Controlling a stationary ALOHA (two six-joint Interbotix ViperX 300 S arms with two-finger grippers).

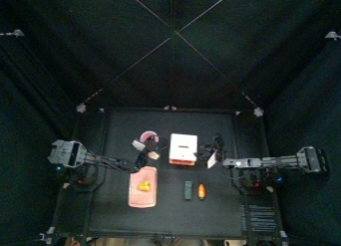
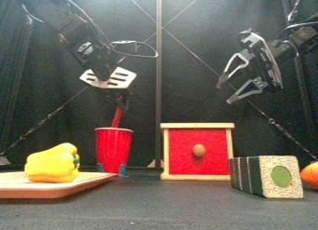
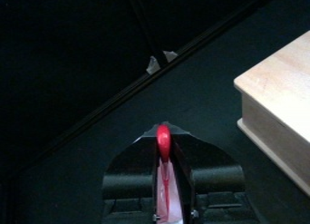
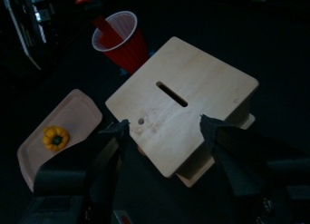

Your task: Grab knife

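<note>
— Red knife handle (image 3: pixel 161 169) shows low in the middle of the left wrist view. Where is the knife?

— It stands blade down in the red cup (image 2: pixel 114 148), with the handle leaning out over the rim.

— Does the left gripper (image 2: pixel 107 82) have it?

— That gripper hangs straight above the cup. The wrist view shows the handle running between the two jaws, which stand partly drawn together. From the front the handle's top runs up into the fingers. It seems the jaws press on it.

— What is beside the cup?

— Just beside it, toward the right arm, stands a wooden box (image 2: pixel 198 150) with a red front and a round knob. In front of the cup lies a cutting board (image 2: pixel 50 183) with a yellow bell pepper (image 2: pixel 52 163) on it.

— Anything farther out?

— Beyond the box from the cup, nearer the table's front, is a patterned block (image 2: pixel 267 175) with a green dot, and past it an orange thing (image 2: pixel 311 175) at the picture's edge.

— And the right gripper (image 2: pixel 243 85)?

— Raised well apart from the cup, on the box's far side, jaws spread wide and holding nothing.
</note>
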